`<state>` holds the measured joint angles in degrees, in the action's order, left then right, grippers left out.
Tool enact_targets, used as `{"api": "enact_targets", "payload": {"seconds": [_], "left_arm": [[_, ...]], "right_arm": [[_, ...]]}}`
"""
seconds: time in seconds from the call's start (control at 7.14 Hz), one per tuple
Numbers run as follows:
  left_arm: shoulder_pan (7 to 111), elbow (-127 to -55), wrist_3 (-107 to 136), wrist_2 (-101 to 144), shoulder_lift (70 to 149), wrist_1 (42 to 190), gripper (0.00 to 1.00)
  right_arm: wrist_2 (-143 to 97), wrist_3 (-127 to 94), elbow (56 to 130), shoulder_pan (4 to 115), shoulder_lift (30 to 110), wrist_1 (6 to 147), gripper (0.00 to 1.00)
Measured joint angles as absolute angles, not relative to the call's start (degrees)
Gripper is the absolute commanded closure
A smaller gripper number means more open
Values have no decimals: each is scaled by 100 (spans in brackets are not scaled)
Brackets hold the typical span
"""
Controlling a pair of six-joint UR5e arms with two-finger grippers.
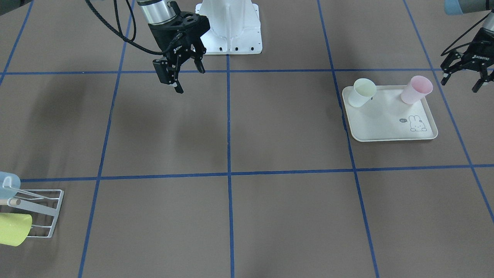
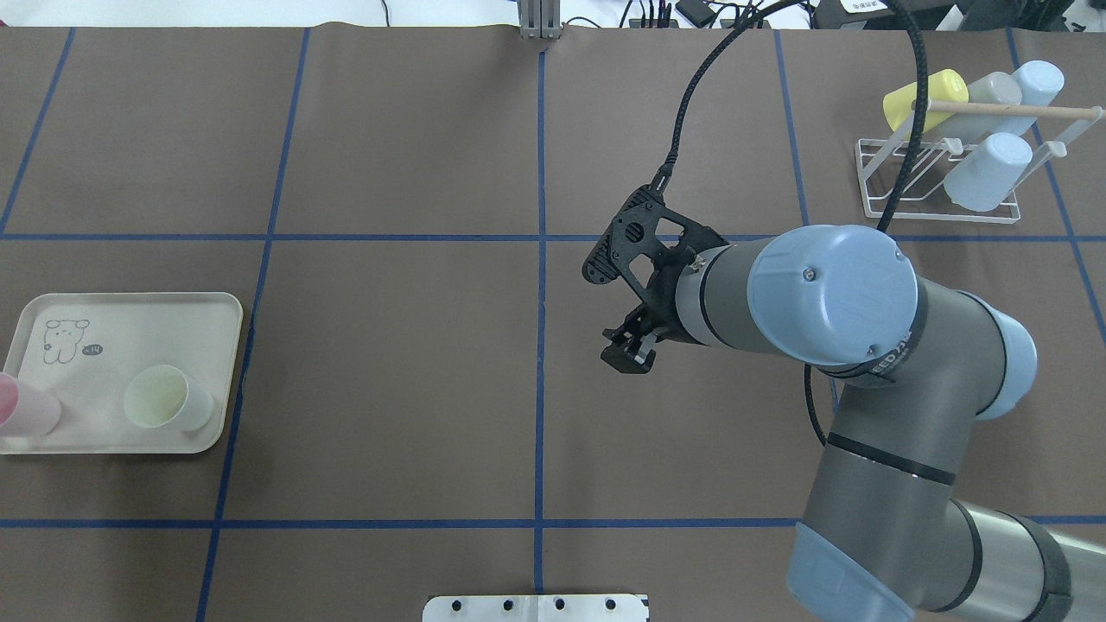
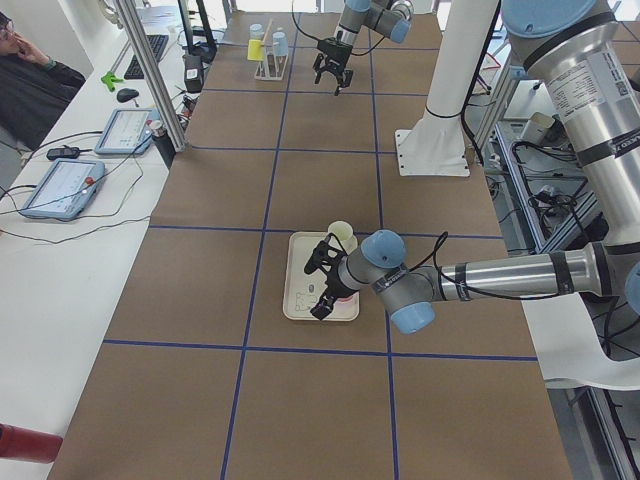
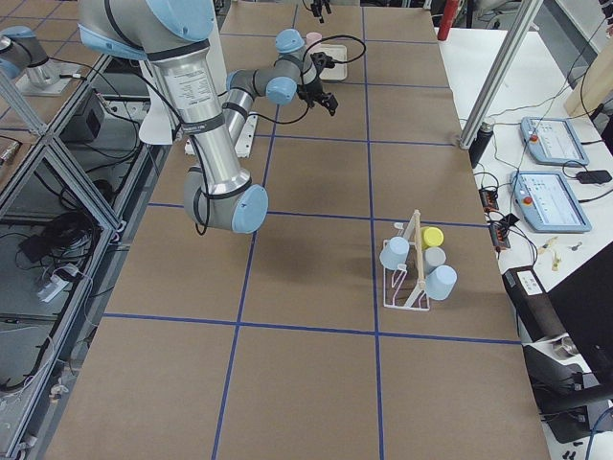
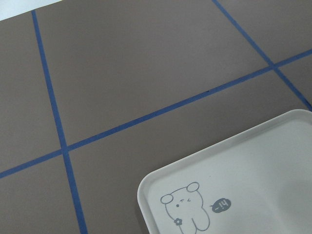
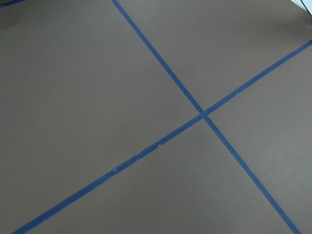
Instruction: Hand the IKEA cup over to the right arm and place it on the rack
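Note:
Two cups stand upright on the cream rabbit-printed tray (image 1: pixel 386 127): a pale green one (image 1: pixel 362 92) and a pink one (image 1: pixel 416 89); they also show in the overhead view, the green one (image 2: pixel 164 397) and the pink one (image 2: pixel 26 408). My left gripper (image 1: pixel 461 83) is open and empty, hovering just beside the pink cup at the tray's edge. My right gripper (image 1: pixel 190 79) is open and empty, held above the table's middle (image 2: pixel 631 345), apart from everything. The white wire rack (image 2: pixel 937 216) with its wooden rod (image 2: pixel 1011 110) stands at the far right.
The rack holds a yellow cup (image 2: pixel 924 97), a grey cup (image 2: pixel 985 95) and two blue cups (image 2: pixel 989 170). Blue tape lines grid the brown table. The white robot base (image 1: pixel 231 27) stands at the table's edge. The left wrist view shows the tray's printed corner (image 5: pixel 234 195).

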<state>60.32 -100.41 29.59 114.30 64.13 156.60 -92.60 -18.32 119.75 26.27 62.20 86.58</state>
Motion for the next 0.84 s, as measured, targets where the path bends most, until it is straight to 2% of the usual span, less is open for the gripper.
{"api": "enact_targets", "payload": {"seconds": [0.14,0.28,0.42,0.56,0.84], "left_arm": [[5808,-9997,3143,11427,6420,15693,0],[5581,-9979,3302,11412,6428,15735,13],[5417,-9972,3374,11399,6431,15778,41],[5344,-9960,3396,11394,6433,15800,57],[5289,-9904,3409,11397,6448,15817,58]], "right_arm": [[-9249,-1847,11972,2604,6218,8655,0],[-9242,-1852,11971,2591,6223,8651,0],[-9239,-1854,11971,2588,6227,8650,1],[-9238,-1854,11971,2585,6233,8649,0],[-9237,-1854,11971,2584,6234,8649,0]]}}
